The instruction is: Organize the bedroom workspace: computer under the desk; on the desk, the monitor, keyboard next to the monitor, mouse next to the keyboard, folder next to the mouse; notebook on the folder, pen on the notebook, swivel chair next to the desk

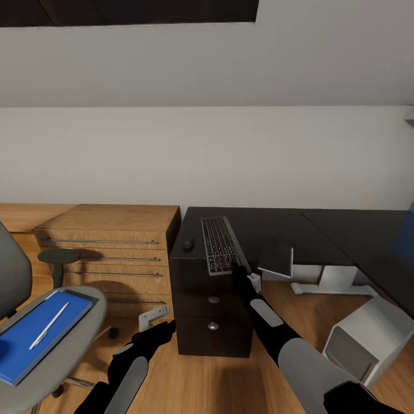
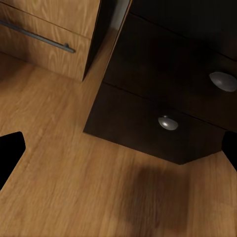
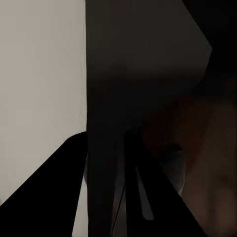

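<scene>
I see the keyboard (image 1: 222, 244) held up above the black desk (image 1: 322, 230), its near end over the front edge at the drawer unit (image 1: 210, 310). My right claw (image 1: 237, 270) is clamped on that near end. The mouse (image 1: 188, 244) sits just beside the keyboard, at its 9 o'clock. The folder (image 1: 40, 333) rests on the chair (image 1: 63, 339) seat at 8 o'clock, the pen (image 1: 49, 325) on top. The computer (image 1: 368, 339) lies tilted on the floor at 4 o'clock. My left claw (image 1: 158, 330) hangs released near the drawers.
</scene>
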